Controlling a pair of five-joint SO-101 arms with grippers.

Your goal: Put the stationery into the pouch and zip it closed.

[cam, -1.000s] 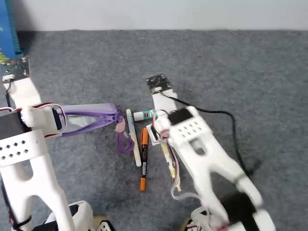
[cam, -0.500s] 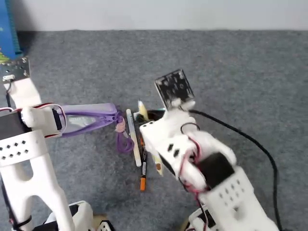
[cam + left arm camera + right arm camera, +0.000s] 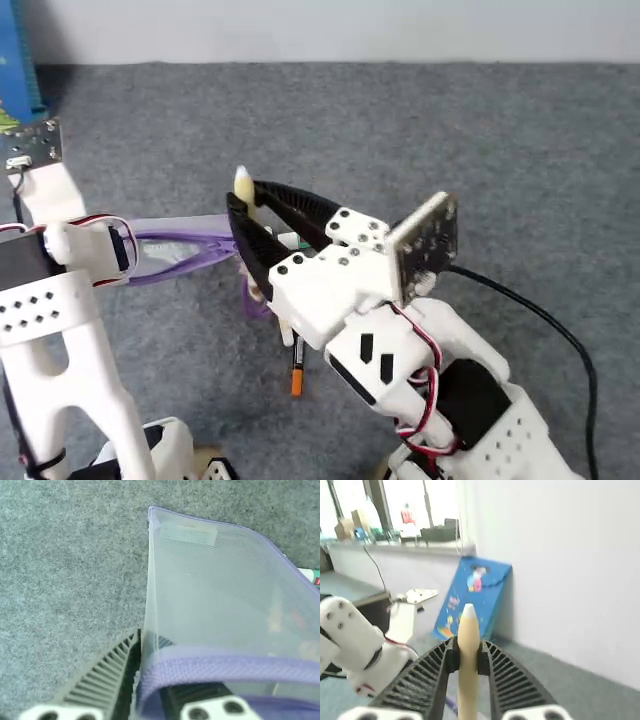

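Pen [image 3: 468, 625] clamped in right gripper [image 3: 467, 651]; pouch [image 3: 210, 595] pinched by left gripper [image 3: 150, 672]. If misaligned, the pen could be jammed against its rim.

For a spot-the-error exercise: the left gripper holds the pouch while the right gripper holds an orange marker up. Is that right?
No. The right gripper holds up a cream pen, as the right wrist view shows; the orange marker lies on the mat. The left gripper does hold the pouch.
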